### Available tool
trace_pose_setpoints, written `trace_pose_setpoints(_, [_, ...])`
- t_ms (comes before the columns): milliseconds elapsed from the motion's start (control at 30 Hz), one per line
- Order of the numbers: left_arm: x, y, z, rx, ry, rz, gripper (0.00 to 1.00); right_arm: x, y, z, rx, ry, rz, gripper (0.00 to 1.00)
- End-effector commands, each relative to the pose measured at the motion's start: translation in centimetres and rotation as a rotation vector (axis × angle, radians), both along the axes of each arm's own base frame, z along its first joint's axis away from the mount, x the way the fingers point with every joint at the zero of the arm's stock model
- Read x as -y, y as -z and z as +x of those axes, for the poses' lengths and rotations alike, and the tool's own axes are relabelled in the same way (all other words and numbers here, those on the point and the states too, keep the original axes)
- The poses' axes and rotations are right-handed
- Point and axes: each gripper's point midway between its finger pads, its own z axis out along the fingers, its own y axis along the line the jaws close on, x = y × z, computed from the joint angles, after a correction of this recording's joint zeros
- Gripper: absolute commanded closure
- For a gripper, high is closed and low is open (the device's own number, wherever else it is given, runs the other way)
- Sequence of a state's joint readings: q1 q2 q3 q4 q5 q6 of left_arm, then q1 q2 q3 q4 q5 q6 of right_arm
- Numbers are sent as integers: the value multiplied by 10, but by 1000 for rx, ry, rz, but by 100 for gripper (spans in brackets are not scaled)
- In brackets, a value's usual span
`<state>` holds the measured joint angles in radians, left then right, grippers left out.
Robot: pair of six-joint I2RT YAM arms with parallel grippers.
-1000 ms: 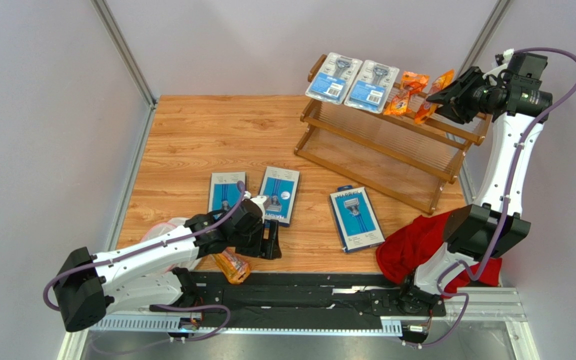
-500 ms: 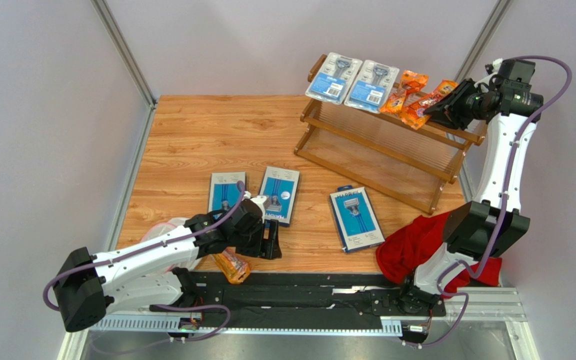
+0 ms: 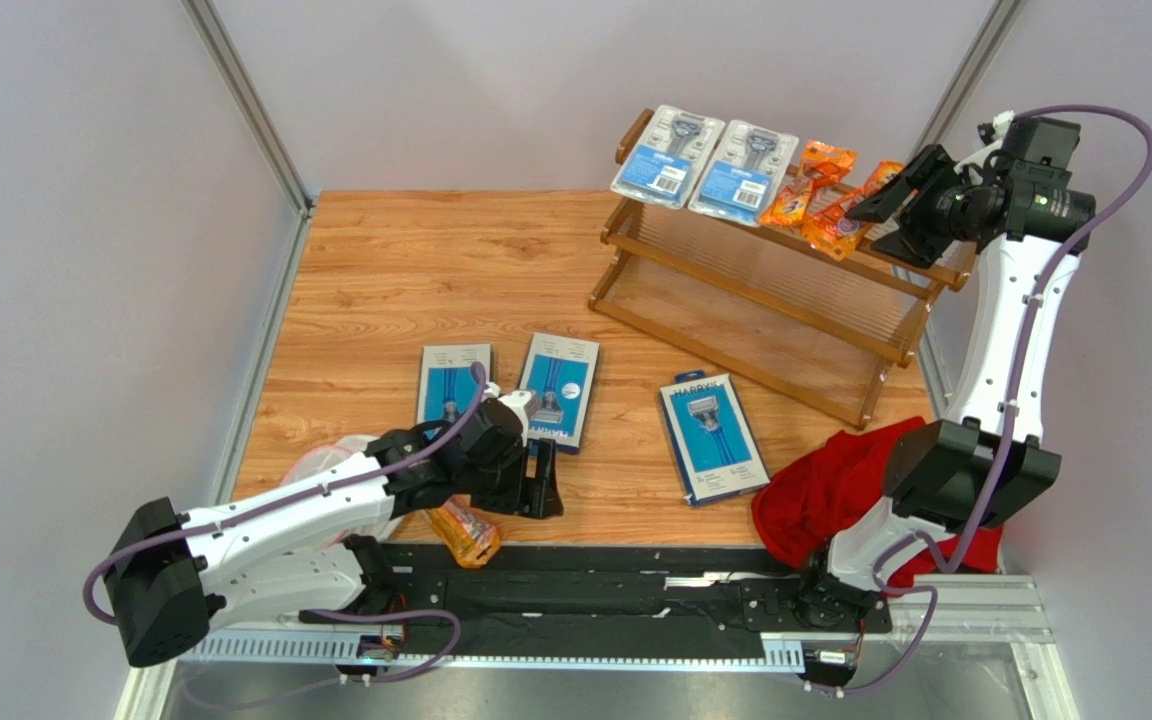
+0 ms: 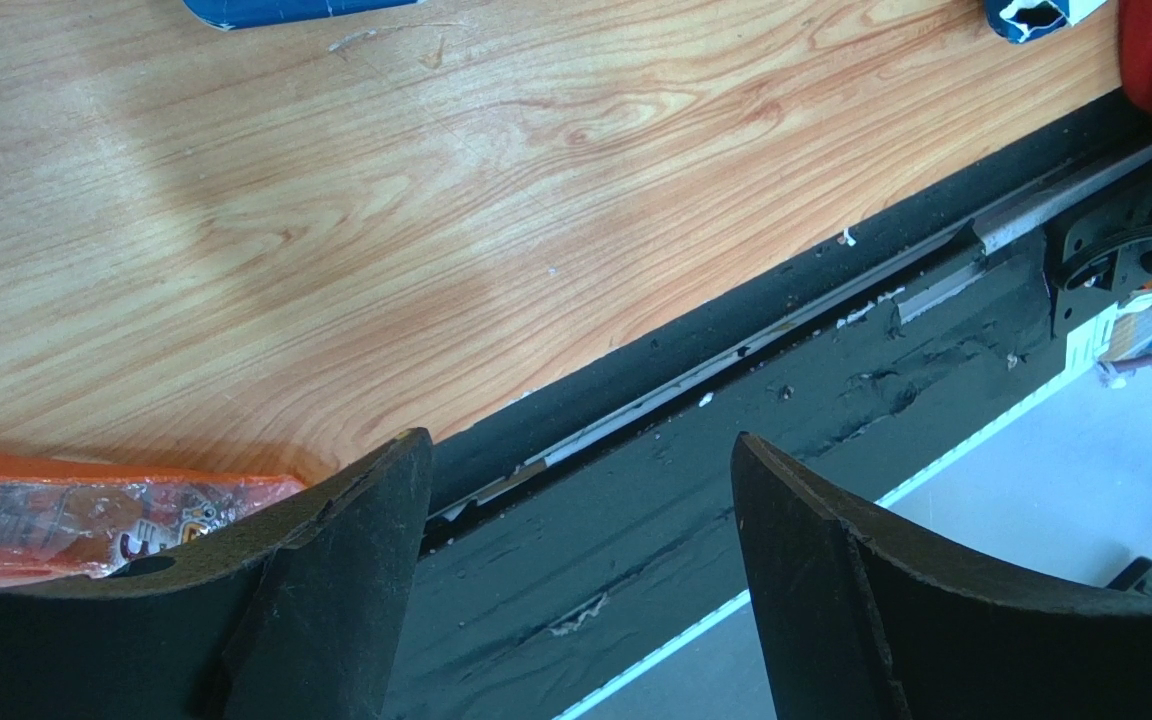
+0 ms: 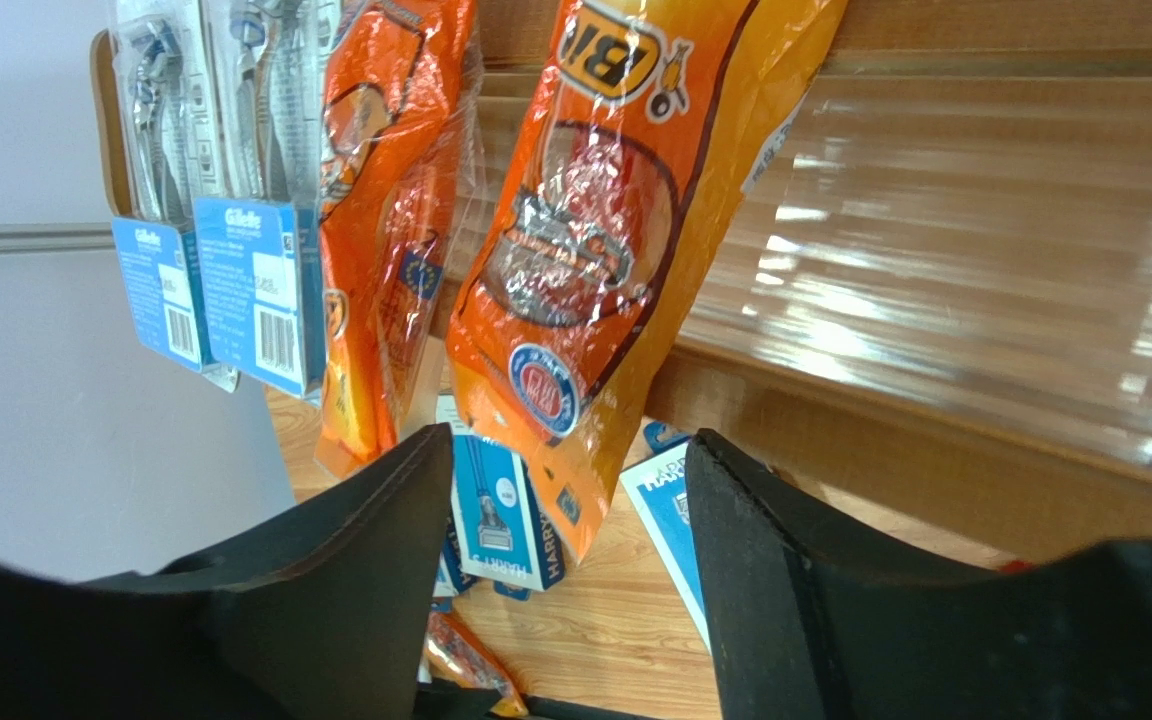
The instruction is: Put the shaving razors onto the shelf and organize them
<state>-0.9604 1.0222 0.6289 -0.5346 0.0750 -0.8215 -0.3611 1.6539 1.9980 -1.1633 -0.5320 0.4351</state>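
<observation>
The brown wooden shelf (image 3: 755, 293) stands at the back right. On its top tier lie two clear blister razor packs (image 3: 668, 153) (image 3: 743, 165) and two orange razor bags (image 3: 812, 183) (image 3: 847, 207). My right gripper (image 3: 883, 201) is open and empty, just right of the nearer orange bag (image 5: 612, 225), whose lower end hangs between my fingers without touching them. Three blue razor boxes (image 3: 453, 386) (image 3: 558, 387) (image 3: 711, 435) lie on the table. My left gripper (image 3: 543, 480) is open and empty over the table's front edge, with another orange bag (image 3: 462, 530) (image 4: 71, 518) beside it.
A red cloth (image 3: 838, 488) lies at the front right by the right arm's base. A pale plastic bag (image 3: 319, 455) lies under the left arm. The black rail (image 4: 778, 405) runs along the table's front edge. The shelf's lower tier (image 3: 748, 323) holds nothing.
My right gripper has laid the second orange bag on the top tier and is opening right beside it. The left arm has not moved.
</observation>
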Motion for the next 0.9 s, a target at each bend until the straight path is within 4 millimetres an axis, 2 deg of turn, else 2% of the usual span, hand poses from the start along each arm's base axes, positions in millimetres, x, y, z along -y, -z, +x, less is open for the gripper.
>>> trace_pose_setpoints(0, [2,-9,2,16,-7,-33,19,-3,-30,-20,84,12,-71,31])
trace_pose_setpoints(167, [-2,-16,5,40,-12,-19,18,-8,-43,-34,122,16,-85,28])
trace_pose_setpoints(233, [-4,-21,7,56,-17,-12,18,-12,-54,-44,157,17,-91,26])
trace_pose_setpoints(400, [-7,-37,12,87,-35,-9,17,-35,-78,-70,249,-19,-91,19])
trace_pose_setpoints(467, [-7,-42,12,85,-31,3,17,-41,-82,-75,266,-32,-103,16])
trace_pose_setpoints(600, [-14,-47,21,113,-60,55,16,-55,-82,-84,277,-72,-109,13])
trace_pose_setpoints(733, [-31,-48,30,115,-159,142,15,-68,-80,-91,282,-112,-122,12])
trace_pose_setpoints(867, [-51,-38,29,66,-243,199,14,-81,-71,-97,273,-148,-137,12])
